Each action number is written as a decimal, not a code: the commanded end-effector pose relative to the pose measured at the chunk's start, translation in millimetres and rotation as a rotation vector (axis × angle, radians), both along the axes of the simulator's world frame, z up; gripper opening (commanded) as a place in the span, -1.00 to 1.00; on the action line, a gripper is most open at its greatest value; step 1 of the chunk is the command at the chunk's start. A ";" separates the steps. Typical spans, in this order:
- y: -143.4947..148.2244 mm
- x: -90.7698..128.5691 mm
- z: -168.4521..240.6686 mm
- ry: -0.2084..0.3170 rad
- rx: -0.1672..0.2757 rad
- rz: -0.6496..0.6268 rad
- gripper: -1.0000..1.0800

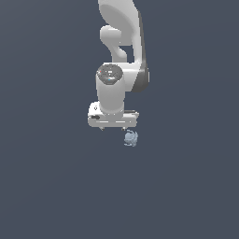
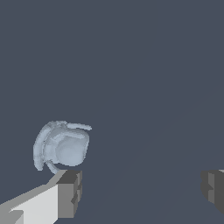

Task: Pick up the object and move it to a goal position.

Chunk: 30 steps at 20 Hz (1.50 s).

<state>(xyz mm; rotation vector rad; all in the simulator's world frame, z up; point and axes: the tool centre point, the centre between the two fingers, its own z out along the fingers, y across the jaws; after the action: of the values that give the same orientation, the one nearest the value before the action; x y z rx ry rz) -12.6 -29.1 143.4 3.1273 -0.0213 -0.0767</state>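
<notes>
The object [image 1: 131, 138] lies on the tabletop [image 1: 46, 186], just below the gripper [image 1: 113, 128] in the exterior view and toward that view's right. No tabletop edge or corner shows. In the wrist view it sits just beside one of the spread fingers [image 2: 69, 192], outside the gap between them.

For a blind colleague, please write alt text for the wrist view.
A small pale blue-grey lumpy object lies just beyond one of the two grey fingers, not between them. The fingers are spread wide apart over a plain dark grey surface.
</notes>
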 end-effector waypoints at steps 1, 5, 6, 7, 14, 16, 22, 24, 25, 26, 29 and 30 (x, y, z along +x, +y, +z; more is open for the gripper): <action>0.0 0.0 0.0 0.000 0.000 0.000 0.92; 8.1 0.6 0.7 0.003 0.010 -0.001 0.92; 12.3 0.9 1.2 0.005 0.015 -0.002 0.92; 16.5 1.1 1.8 0.007 0.020 -0.002 0.92; 21.9 1.5 3.3 0.011 0.029 0.001 0.92; 23.3 1.4 1.9 0.009 0.028 -0.004 0.92; 35.2 0.7 -7.5 0.000 0.023 -0.041 0.92; 41.2 0.2 -12.4 -0.005 0.021 -0.060 0.92; 44.6 -0.2 -15.2 -0.008 0.019 -0.071 0.92; 48.3 -0.6 -18.2 -0.011 0.018 -0.082 0.92; 60.8 -2.4 -28.2 -0.022 0.014 -0.122 0.92; 64.8 -3.1 -31.4 -0.026 0.013 -0.135 0.92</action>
<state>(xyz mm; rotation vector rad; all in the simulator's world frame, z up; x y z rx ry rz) -14.6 29.3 117.1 3.1391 -0.2022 -0.0464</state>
